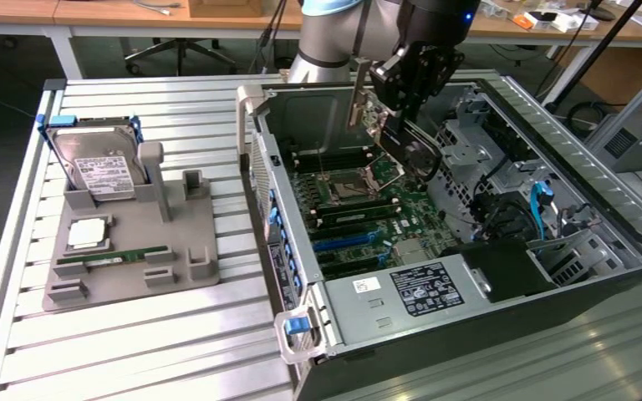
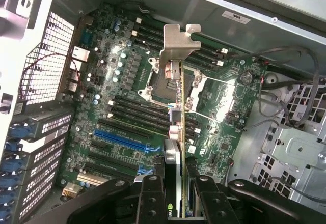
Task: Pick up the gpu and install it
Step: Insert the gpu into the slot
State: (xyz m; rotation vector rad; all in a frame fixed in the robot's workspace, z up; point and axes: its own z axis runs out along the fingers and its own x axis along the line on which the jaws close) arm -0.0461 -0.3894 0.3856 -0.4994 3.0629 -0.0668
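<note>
power supply: silver box with white label [image 1: 421, 288], near end of the open computer case [image 1: 588, 276]
table: slatted metal top [image 1: 131, 351]; case lies on its side toward the exterior view's right edge, and the grey fixture [image 1: 187, 251] sits toward the exterior view's left edge
memory stick: narrow green stick [image 1: 114, 257], lying in a groove near the fixture's near end
cpu chip: silver square [image 1: 87, 234], flat on the fixture just behind the memory stick
hard drive: silver with white label and blue frame [image 1: 98, 167], leaning upright at the fixture's far end
motherboard: green board [image 2: 102, 81] on the case floor, with a blue expansion slot [image 2: 122, 140] nearer the power supply and a cpu socket [image 1: 354, 180] further back
gpu: thin dark card [image 2: 178, 89] seen edge-on with its silver bracket on the end away from the fingers; it hangs in the air over the cpu socket and black memory slots, apart from the blue expansion slot
gripper: [image 2: 175, 180] clamped on the gpu, one black finger on each face of the card
arm: grey-and-blue arm [image 1: 327, 38] reaching down into the case from its far side
</note>
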